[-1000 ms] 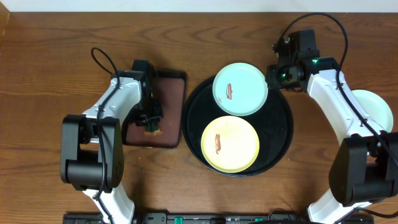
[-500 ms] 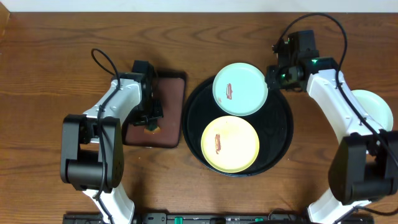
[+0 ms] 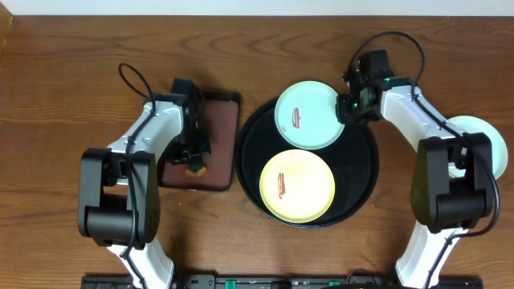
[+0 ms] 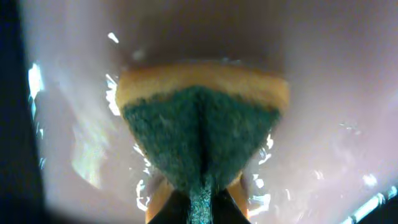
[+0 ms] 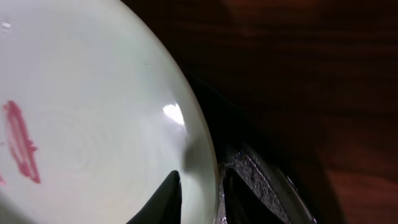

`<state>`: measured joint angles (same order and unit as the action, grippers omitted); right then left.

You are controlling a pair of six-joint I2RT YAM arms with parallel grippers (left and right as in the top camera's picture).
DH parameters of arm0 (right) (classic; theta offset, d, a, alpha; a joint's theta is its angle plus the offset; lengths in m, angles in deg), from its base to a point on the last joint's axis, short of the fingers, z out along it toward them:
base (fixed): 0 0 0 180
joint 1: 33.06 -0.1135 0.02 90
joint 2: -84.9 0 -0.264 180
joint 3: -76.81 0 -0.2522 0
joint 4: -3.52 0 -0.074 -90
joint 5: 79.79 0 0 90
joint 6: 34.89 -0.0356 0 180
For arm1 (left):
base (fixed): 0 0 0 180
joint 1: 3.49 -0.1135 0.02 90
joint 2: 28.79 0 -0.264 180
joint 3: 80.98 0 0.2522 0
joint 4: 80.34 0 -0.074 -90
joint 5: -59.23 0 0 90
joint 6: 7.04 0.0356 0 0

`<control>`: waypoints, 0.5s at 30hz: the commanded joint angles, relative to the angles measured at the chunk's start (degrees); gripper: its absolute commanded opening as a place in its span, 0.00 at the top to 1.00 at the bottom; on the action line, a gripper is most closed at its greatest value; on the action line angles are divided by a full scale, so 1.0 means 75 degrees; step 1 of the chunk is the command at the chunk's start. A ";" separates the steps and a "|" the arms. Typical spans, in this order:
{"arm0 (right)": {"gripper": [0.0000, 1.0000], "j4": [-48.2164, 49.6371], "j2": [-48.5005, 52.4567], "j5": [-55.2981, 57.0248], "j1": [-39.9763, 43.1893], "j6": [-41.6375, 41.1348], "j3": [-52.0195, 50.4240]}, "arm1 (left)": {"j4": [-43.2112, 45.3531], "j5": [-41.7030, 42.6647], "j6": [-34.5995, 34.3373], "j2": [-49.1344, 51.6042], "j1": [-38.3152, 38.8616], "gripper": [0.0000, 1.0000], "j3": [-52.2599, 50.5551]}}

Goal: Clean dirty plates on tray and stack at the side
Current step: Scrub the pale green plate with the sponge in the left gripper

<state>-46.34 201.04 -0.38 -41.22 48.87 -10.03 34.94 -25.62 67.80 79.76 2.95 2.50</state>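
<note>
Glossy black round tray point(image 3: 363, 172) at mid-table, carrying two of the plates. A pale mint-green plate point(image 3: 315, 128) lies at the far side, its edge overhanging the tray's far rim, with a red-brown smear point(image 3: 296, 118) near its centre. A pale yellow plate point(image 3: 309, 189) lies at the near side, wholly within the rim, with a similar smear point(image 3: 282, 185). The two plates lie edge to edge. A third plate point(image 3: 486, 132), pale mint, rests on the wooden table point(image 3: 64, 64) to the right, well apart from the tray and partly hidden by the right arm. Right gripper point(image 5: 199, 196) is at the right edge of the far mint plate. In the right wrist view one finger point(image 5: 169, 190) stands over the plate's face and the other outside the rim, so the rim passes between them. Whether the jaws press on it cannot be told. Left gripper point(image 4: 198, 210) is over the rectangular dark-brown tray point(image 3: 221, 128) left of the black tray. Its jaws are closed on a yellow sponge point(image 4: 199, 130) with a green scouring face, held against the tray's wet, glistening surface.
</note>
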 commanded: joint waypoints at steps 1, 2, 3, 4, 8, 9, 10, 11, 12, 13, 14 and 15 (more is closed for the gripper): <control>0.88 0.0009 0.0364 -0.0029 -0.0090 0.0093 0.0012 | -0.0542 0.0154 0.0096 -0.0003 0.0026 0.93 0.1029; 0.97 0.0009 0.0391 -0.0029 -0.0090 0.0093 0.0012 | -0.0708 0.0361 0.0169 -0.0003 0.0026 0.92 0.1294; 0.99 0.0006 0.0391 -0.0026 -0.0090 0.0093 0.0012 | -0.0831 0.0577 0.0192 -0.0003 0.0041 0.92 0.1536; 0.99 0.0017 0.0391 -0.0026 -0.0090 0.0096 0.0012 | -0.0912 0.0799 0.0189 -0.0003 0.0067 0.92 0.1754; 0.99 0.0047 0.0326 -0.0026 -0.0090 0.0099 0.0015 | -0.0682 0.1682 0.0181 -0.0003 0.0318 0.92 0.2276; 0.99 0.0026 0.0321 -0.0023 -0.0090 0.0099 0.0015 | -0.0469 0.1830 0.0119 -0.0003 0.0423 0.93 0.2311; 0.99 -0.0009 0.0315 -0.0023 -0.0090 0.0099 0.0015 | -0.0210 0.1862 -0.0041 -0.0003 0.0545 0.92 0.2311; 0.99 -0.0044 0.0315 -0.0023 -0.0090 0.0096 0.0015 | 0.0029 0.1859 -0.0216 0.0003 0.0670 0.93 0.2308; 0.99 -0.0085 0.0315 -0.0023 -0.0090 0.0099 0.0015 | 0.0259 0.1862 -0.0376 0.0026 0.0816 0.93 0.2308; 0.99 -0.0137 0.0315 -0.0009 -0.0090 0.0096 0.0015 | 0.0501 0.1912 -0.0507 0.0055 0.0976 0.93 0.2308; 0.99 -0.0195 0.0315 0.0020 -0.0090 0.0096 0.0015 | 0.0752 0.2063 -0.0571 0.0085 0.1145 0.92 0.2308; 0.99 -0.0251 0.0315 0.0073 -0.0096 0.0096 0.0015 | 0.1011 0.2218 -0.0676 0.0128 0.1332 0.93 0.2308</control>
<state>-46.65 202.75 -1.87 -41.22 48.92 -9.59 39.95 -13.69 65.96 79.85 9.60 18.63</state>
